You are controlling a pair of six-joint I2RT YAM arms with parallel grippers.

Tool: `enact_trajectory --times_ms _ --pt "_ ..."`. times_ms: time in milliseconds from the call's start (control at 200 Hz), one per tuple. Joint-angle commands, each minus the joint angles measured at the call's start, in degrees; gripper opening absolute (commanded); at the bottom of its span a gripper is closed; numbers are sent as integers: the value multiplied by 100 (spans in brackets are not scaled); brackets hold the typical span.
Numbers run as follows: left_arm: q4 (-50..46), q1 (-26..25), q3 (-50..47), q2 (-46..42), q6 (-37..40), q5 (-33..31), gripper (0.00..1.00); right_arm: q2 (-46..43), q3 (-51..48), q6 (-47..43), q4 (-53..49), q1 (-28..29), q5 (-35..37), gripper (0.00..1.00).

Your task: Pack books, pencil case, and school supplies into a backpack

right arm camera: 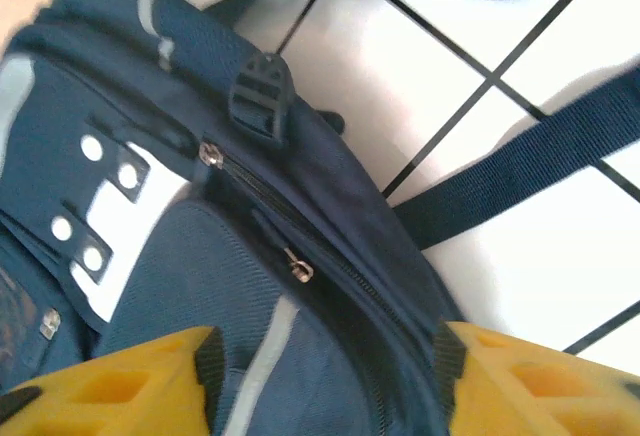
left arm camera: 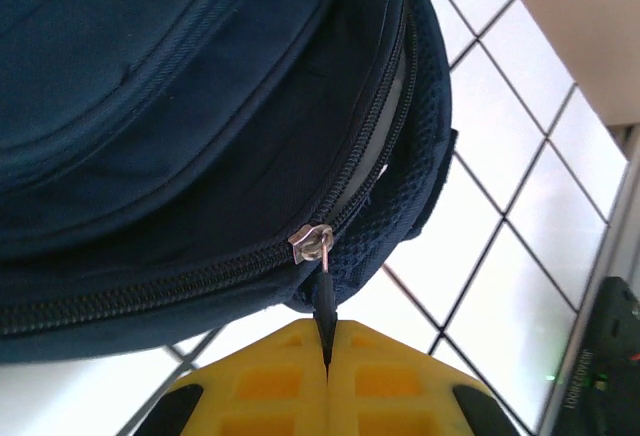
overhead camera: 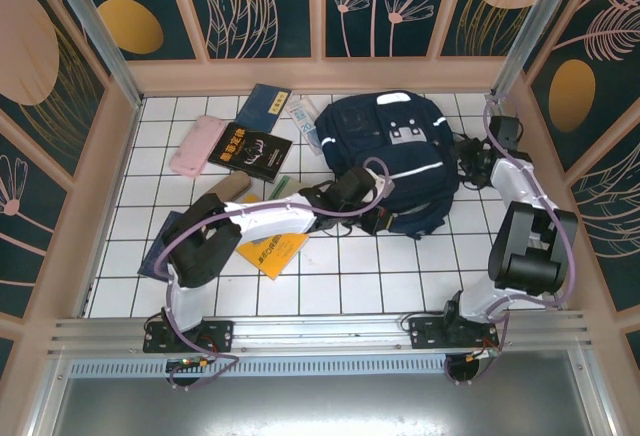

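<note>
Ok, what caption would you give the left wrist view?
Left gripper pinching the dark zipper pull tab of the large navy-blue fabric backpack on the white tiled table.

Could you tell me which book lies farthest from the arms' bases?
The blue book, right by the far wall; the black book lies nearer, and the yellow book nearer still.

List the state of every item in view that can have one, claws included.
backpack, lying on the table, main zip slider part-way along
zipper pull, pinched in the left claw
left claw, shut on the zipper pull
right claw, open, fingers either side of the backpack's edge
black book, closed, flat on the table
yellow-orange book, closed, flat, partly hidden
pencil case, on the table; zipped or not, cannot tell
</note>
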Motion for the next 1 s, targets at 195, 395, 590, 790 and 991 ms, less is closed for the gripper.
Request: enact_trajectory --times_ms 195,395,590,790,991 --pt "318 -115 617 508 -219 619 0 -1938 -1276 252 -939 491 94 64" --pt "411 -149 600 608 -263 699 0 -3115 -2427 1300 -1132 1292 -222 64" --pt "263 -150 494 551 -203 639 0 -3568 -3224 2214 -781 1930 -246 64" --pt "131 -155 413 504 -175 558 0 -3307 -3464 2373 -292 1973 -37 63" --pt "-225 -152 362 477 -79 168 0 -2851 -3265 2178 37 1973 215 29"
